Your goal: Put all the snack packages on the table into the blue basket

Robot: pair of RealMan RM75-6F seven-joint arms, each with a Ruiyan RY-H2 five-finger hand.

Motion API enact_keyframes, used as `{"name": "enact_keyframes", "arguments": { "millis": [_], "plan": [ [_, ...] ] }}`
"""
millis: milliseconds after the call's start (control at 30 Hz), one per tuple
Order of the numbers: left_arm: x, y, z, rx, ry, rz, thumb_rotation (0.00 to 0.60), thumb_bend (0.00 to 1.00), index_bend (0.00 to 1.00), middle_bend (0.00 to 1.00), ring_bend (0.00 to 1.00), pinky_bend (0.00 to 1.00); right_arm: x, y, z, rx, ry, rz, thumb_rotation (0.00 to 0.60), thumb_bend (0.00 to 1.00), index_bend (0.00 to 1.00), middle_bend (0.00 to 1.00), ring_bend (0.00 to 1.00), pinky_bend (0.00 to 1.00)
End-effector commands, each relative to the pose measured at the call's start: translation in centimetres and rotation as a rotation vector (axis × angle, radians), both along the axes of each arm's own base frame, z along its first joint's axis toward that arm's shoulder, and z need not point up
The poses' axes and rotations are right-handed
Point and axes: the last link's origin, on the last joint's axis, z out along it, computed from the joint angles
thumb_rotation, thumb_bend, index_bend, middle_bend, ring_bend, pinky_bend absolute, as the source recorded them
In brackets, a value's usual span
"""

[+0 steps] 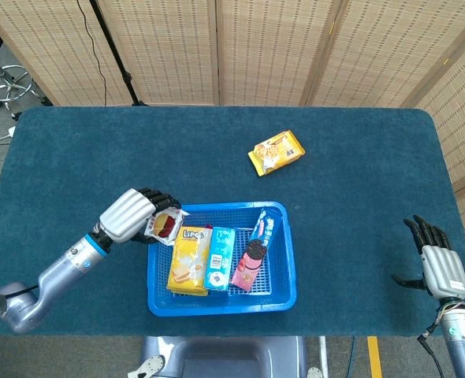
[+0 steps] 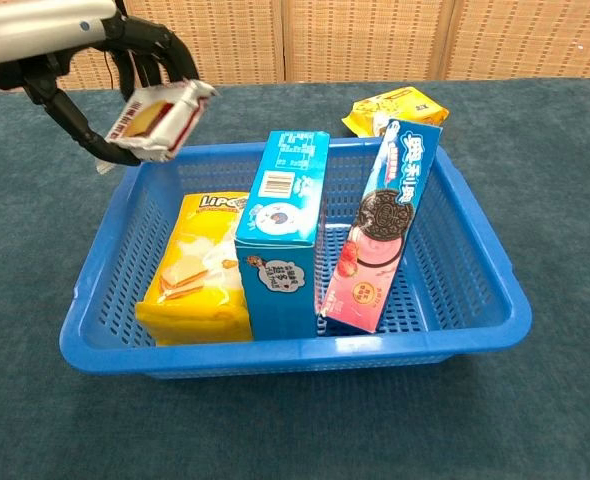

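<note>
My left hand holds a small red-and-white snack packet in the air over the left rim of the blue basket. Inside the basket stand a yellow snack bag, a blue box and a pink-and-blue cookie pack. A yellow snack package lies on the table beyond the basket. At the table's right front edge my right hand is open and holds nothing.
The dark blue tablecloth covers the whole table. Woven screen panels stand behind it. A stool sits on the floor at the far left.
</note>
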Motion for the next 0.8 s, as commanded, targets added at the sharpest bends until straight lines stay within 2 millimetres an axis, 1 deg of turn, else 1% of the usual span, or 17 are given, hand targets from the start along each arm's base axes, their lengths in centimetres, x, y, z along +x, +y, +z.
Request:
{"name": "enact_keyframes", "arguments": {
  "millis": [33, 67, 133, 267, 367, 500, 533, 600, 733, 767, 800],
  "plan": [
    [0.0, -0.4, -1.8, -0.069, 0.045, 0.024, 0.6, 0.02, 0.0, 0.0, 0.0, 0.02, -0.1, 0.0, 0.2, -0.005, -0.001, -0.004, 0.6, 0.0, 0.0, 0.0, 0.0, 0.0],
    [0.0, -0.5, -2.1, -0.096, 0.065, 0.035, 0.6, 0.0, 0.0, 0.0, 0.0, 0.0, -0.2, 0.0, 0.3, -0.007, -0.001, -0.006, 0.6, 0.0, 0.0, 0.0, 0.0, 0.0],
    [0.7, -0.7, -2.4, -0.136, 0.054, 0.047, 0.6, 0.0, 0.0, 0.0, 0.0, 0.0, -0.4, -0.1, 0.3, -0.005, 0.004, -0.013, 0.6, 0.0, 0.0, 0.0, 0.0, 0.0],
    [1.6, -0.9, -2.1, -0.146, 0.019, 0.044, 0.6, 0.0, 0.0, 0.0, 0.0, 0.0, -0.4, -0.5, 0.3, -0.002, 0.006, -0.007, 0.6, 0.0, 0.0, 0.0, 0.0, 0.0],
    [2.2, -1.0, -0.9, -0.12, -0.028, 0.037, 0.6, 0.0, 0.0, 0.0, 0.0, 0.0, -0.2, -1.4, 0.6, -0.012, 0.02, 0.015, 0.6, 0.0, 0.0, 0.0, 0.0, 0.0],
    [2.0, -1.0, 1.3, -0.049, -0.051, 0.04, 0.6, 0.0, 0.0, 0.0, 0.0, 0.0, 0.0, -3.3, 1.4, -0.018, 0.064, 0.052, 0.6, 0.0, 0.0, 0.0, 0.0, 0.0],
    [1.5, -1.0, 2.3, -0.013, -0.043, 0.053, 0.6, 0.0, 0.0, 0.0, 0.0, 0.0, 0.1, -4.4, 1.8, -0.011, 0.087, 0.068, 0.6, 0.0, 0.0, 0.0, 0.0, 0.0],
    [0.7, -1.1, 3.8, 0.034, -0.013, 0.079, 0.6, 0.0, 0.0, 0.0, 0.0, 0.0, 0.2, -6.1, 2.3, 0.006, 0.109, 0.087, 0.6, 0.0, 0.0, 0.0, 0.0, 0.0],
    [-1.0, -2.0, 5.9, 0.111, 0.039, 0.141, 0.6, 0.0, 0.0, 0.0, 0.0, 0.0, 1.0, -9.5, 2.9, 0.043, 0.143, 0.14, 0.6, 0.0, 0.0, 0.0, 0.0, 0.0],
    [-2.6, -2.4, 7.2, 0.166, 0.067, 0.191, 0.6, 0.0, 0.0, 0.0, 0.0, 0.0, 2.3, -11.4, 3.0, 0.053, 0.153, 0.193, 0.6, 0.0, 0.0, 0.0, 0.0, 0.0],
    [-3.5, -3.1, 8.0, 0.205, 0.079, 0.223, 0.6, 0.0, 0.0, 0.0, 0.0, 0.0, 2.9, -13.0, 2.9, 0.072, 0.152, 0.214, 0.6, 0.0, 0.0, 0.0, 0.0, 0.0]
  ]
}}
